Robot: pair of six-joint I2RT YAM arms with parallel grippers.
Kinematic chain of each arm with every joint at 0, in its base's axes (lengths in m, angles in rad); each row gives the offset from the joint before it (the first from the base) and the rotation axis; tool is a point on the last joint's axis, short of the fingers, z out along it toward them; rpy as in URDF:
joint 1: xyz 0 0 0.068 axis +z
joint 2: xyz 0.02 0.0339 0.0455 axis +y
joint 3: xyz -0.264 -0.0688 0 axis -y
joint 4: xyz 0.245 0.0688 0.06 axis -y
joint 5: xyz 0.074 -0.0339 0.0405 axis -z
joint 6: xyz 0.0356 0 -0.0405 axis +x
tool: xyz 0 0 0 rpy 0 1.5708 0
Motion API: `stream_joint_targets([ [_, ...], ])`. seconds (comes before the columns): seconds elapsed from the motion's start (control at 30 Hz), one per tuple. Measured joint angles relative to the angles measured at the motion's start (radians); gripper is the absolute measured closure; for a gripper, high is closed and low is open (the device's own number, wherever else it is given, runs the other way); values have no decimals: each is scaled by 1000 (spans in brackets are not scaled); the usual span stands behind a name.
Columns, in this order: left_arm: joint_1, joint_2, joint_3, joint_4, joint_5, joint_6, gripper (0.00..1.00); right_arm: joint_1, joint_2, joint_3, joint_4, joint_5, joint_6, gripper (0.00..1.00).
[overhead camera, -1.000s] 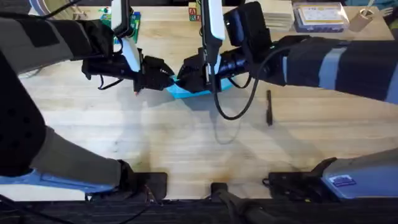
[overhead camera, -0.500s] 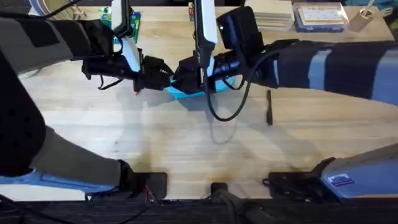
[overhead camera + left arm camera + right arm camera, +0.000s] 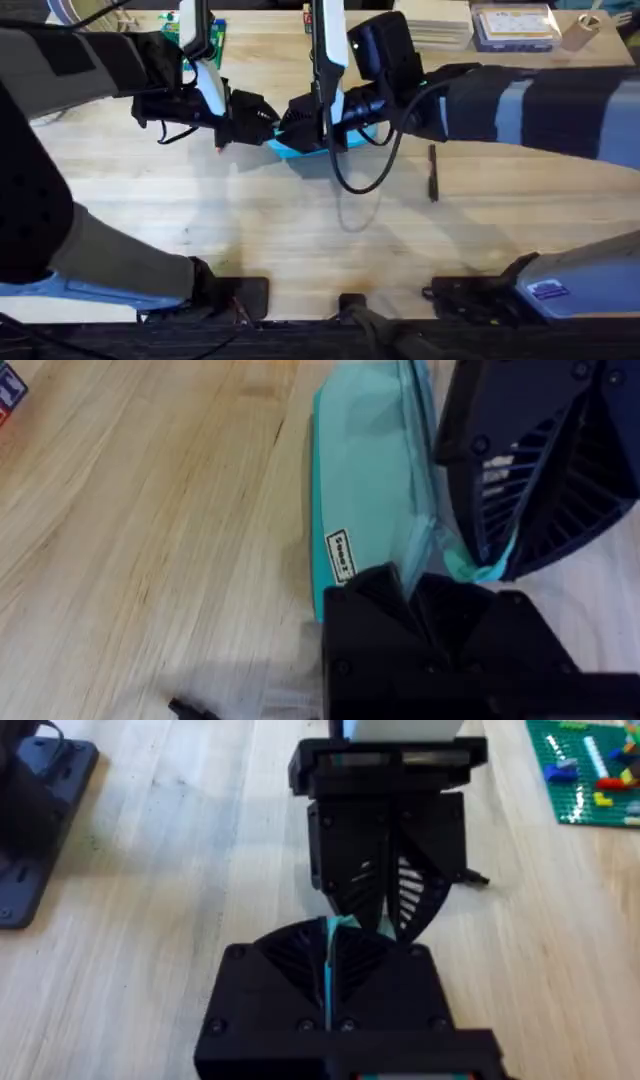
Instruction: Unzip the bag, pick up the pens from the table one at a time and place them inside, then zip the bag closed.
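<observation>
Lying at the far middle of the surface (image 3: pixel 300 230), the bag (image 3: pixel 300 150) is held between both grippers. The left gripper (image 3: pixel 262 125) is closed on the bag's left end; in the left wrist view its jaws meet over the fabric corner. The right gripper (image 3: pixel 300 120) is clamped on a thin strip of light blue material, seen edge-on between its jaws in the right wrist view; this is probably the zipper pull or the seam beside it, but which one cannot be told. The two grippers stand nearly touching.

One pen (image 3: pixel 432 172) lies loose on the surface, well to the right of the bag. A small orange-red tip (image 3: pixel 219 148) shows just below the left gripper, probably the second pen's end.

Judged stage: unzipping or zipping; the zipper's state is hidden.

Risks:
- If the right jaws grip fabric and not the pull, traction will stretch the bag without moving the slider.
- A weak left hold lets the whole bag slide.
- The grippers could collide, being so close.
</observation>
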Motion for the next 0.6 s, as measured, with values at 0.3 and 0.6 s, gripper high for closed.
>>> stream_joint_targets([
  [0.3, 0, 0, 0, -2, 0, 0, 958, 1, 0, 0, -73, -3, 4, 971],
  [0.6, 0, 0, 1, 9, 4, 0, 958, 24, 0, 0, -161, -39, 11, 243],
])
